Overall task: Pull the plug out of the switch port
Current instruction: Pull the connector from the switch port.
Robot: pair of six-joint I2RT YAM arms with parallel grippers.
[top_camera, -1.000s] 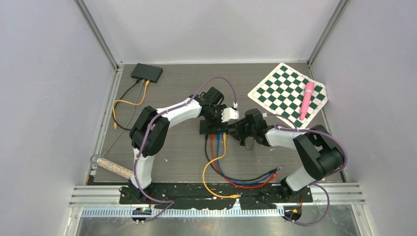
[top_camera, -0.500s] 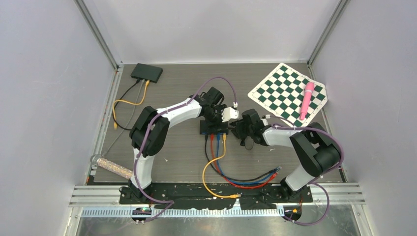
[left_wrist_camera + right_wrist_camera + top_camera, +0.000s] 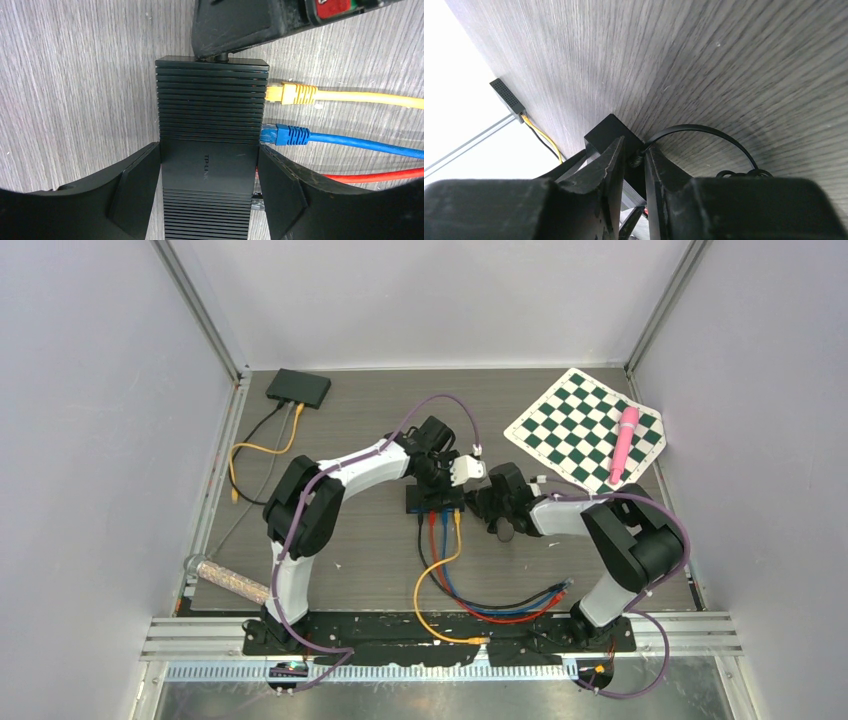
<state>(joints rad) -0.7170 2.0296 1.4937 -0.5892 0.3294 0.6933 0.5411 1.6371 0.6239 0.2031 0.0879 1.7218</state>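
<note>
Clamping the switch (image 3: pixel 211 100) by its sides, the left gripper (image 3: pixel 209 186) holds it; the right gripper (image 3: pixel 634 151) pinches the black plug (image 3: pixel 638 159).

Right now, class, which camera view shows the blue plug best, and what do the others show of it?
The left wrist view: the blue plug is large and sharp, seated in the switch. The top view shows only a tiny speck; the right wrist view does not show it.

Soft, even light throughout; right wrist view overexposed white (upper left).
</note>
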